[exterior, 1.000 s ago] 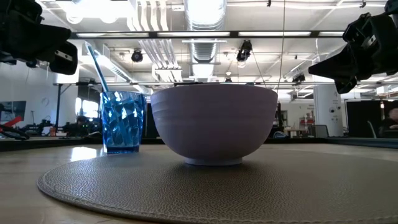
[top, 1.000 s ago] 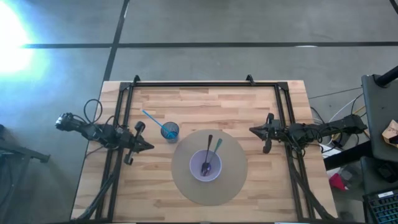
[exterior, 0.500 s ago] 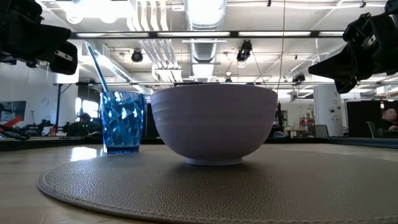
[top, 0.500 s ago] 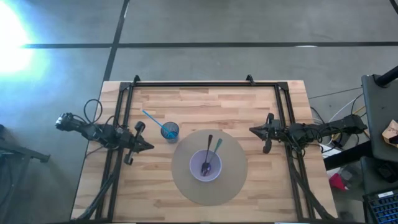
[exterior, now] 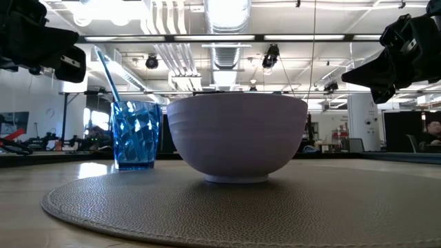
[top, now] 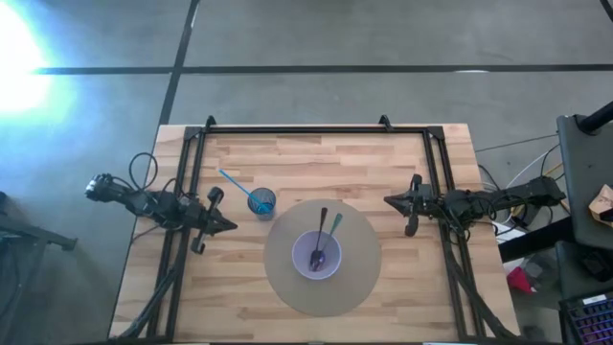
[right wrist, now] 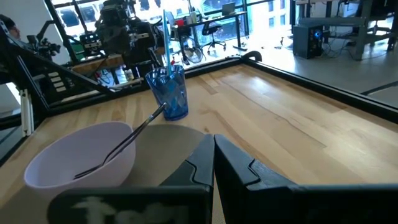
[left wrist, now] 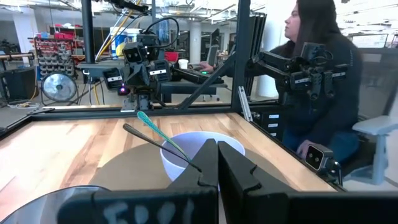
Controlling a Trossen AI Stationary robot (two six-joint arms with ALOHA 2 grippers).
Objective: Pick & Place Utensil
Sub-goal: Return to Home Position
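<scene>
With the left gripper (top: 228,226) and right gripper (top: 389,201) both closed on nothing, the leaning blue straw (top: 238,187), left of centre, could be clipped by a stray swing.

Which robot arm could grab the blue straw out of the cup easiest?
Probably the left: the blue glass with its straw stands near the left gripper; the right gripper waits farther off.
</scene>
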